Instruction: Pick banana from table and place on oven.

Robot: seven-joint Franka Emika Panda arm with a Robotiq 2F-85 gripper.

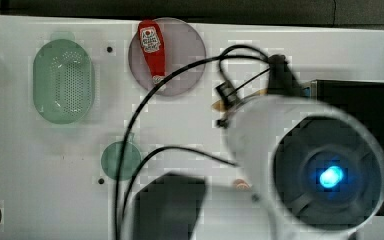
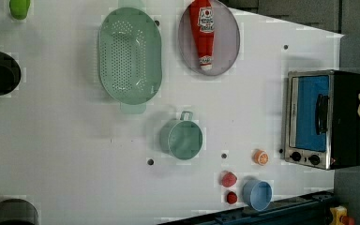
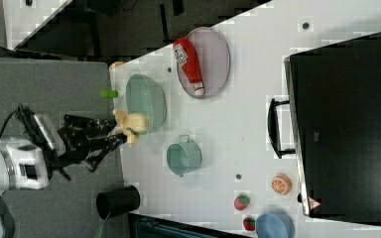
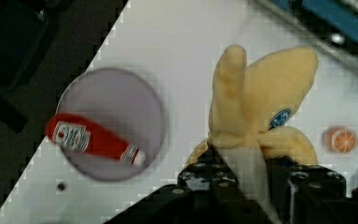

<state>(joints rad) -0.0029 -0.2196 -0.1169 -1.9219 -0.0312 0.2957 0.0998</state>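
Banana (image 4: 256, 116): soft plush, pale yellow, peeled-open lobes, blue sticker; pinched between jaws of gripper (image 4: 242, 175), carried off table (image 2: 243, 93). Right view showed black linkage fingers (image 3: 92, 141) clamped on banana; top view hid grip behind arm. Oven (image 2: 323, 119): boxy, black top, blue glass door, two knobs. One red ketchup bottle (image 4: 93, 140) lay on one round grey plate (image 4: 116, 100).

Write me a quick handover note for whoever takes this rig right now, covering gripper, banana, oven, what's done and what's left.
Gripper: shut on the plush banana, held off the table.
Oven: at the table edge on the left view's right, door closed, black top bare.
Done: banana picked up.
Left: carry it over the oven top, set it down, release.
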